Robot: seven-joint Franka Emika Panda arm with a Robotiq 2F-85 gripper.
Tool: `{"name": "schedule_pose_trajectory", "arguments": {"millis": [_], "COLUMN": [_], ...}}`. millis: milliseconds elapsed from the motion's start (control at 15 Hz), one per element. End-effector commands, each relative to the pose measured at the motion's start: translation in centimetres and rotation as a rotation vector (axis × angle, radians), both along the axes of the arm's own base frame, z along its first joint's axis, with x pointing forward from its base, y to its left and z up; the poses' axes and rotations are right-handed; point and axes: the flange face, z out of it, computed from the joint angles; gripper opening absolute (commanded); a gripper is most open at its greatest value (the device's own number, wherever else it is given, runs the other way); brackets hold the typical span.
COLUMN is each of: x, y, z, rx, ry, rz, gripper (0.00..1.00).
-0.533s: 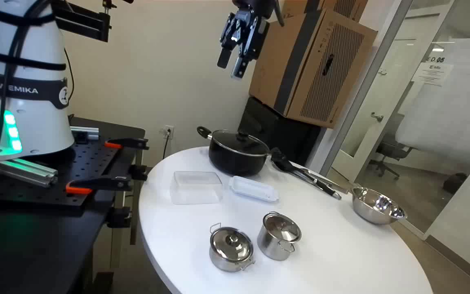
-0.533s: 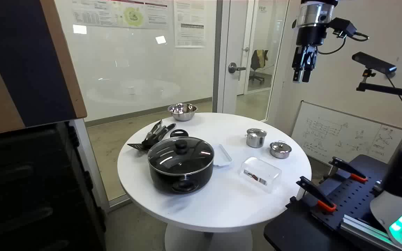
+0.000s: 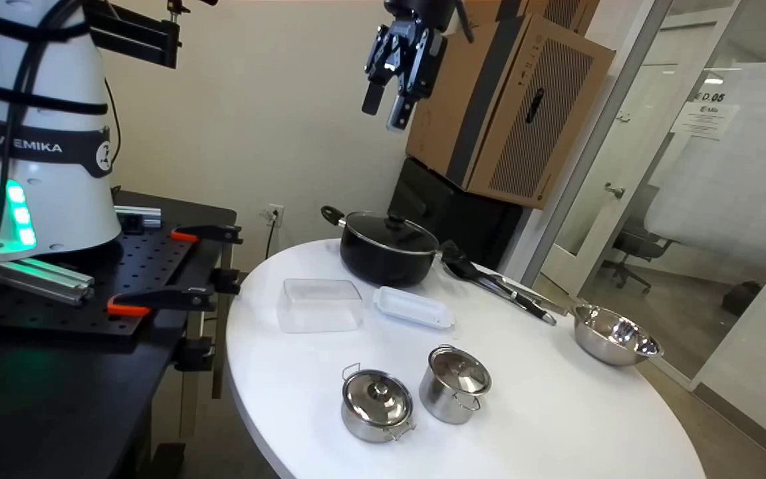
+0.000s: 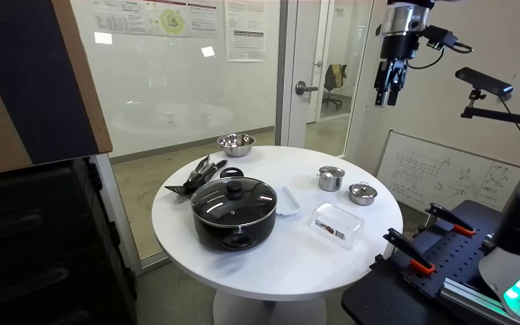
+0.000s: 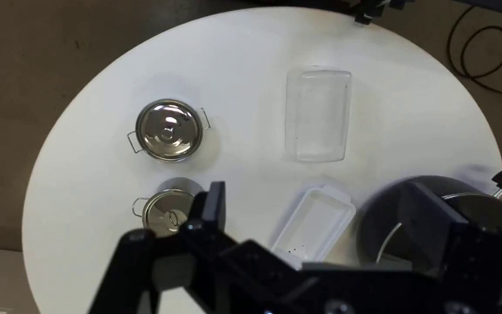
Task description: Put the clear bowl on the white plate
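1. Status: your fingers [image 5: 214, 205] are hanging spread, high over the table [image 5: 242, 56], and are gripping nothing.
2. Location: the clear bowl [image 5: 320, 115] is sitting on the table near the white plate [image 5: 314, 226], not touching it.
3. Receiving surface: the white plate is lying just beside the black pot [image 4: 235, 212], which is partly hiding it in an exterior view.
4. Completed: no step of the transfer is showing as done.
5. Outstanding, by judgement: you are facing the full sequence: descending, grasping the bowl, lifting, carrying it across, lowering it onto the plate, releasing.
6. Caution: the bowl is seeming wider than the plate; centring is likely mattering.
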Motion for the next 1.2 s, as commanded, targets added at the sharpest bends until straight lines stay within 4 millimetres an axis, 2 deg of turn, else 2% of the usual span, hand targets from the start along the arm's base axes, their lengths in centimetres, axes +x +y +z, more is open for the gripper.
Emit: {"name": "schedule_pose_trajectory", "arguments": {"millis": [0,400,733,800,1000,1067,1133], "x": [0.4,-0.4,-0.1,0.7,-0.3,-0.4,-0.3], "y": [1.6,4.9,5.6,5.9,6.9,7.1,6.8], "z": [-2.2,-8.3,-13.1,-14.0,-16.7,-17.2,-16.0], "rx": [-0.068,-0.141,-0.113,-0.115,-0.146,-0.158,-0.134], "ry": [-0.005,0.027,-0.112,-0.121,-0.057,-0.022,-0.058], "rz": [0.051,0.159,0.016,0.005,0.032,0.035,0.036], "gripper": [1.00,1.00,1.00,1.00,1.00,1.00,1.00]}}
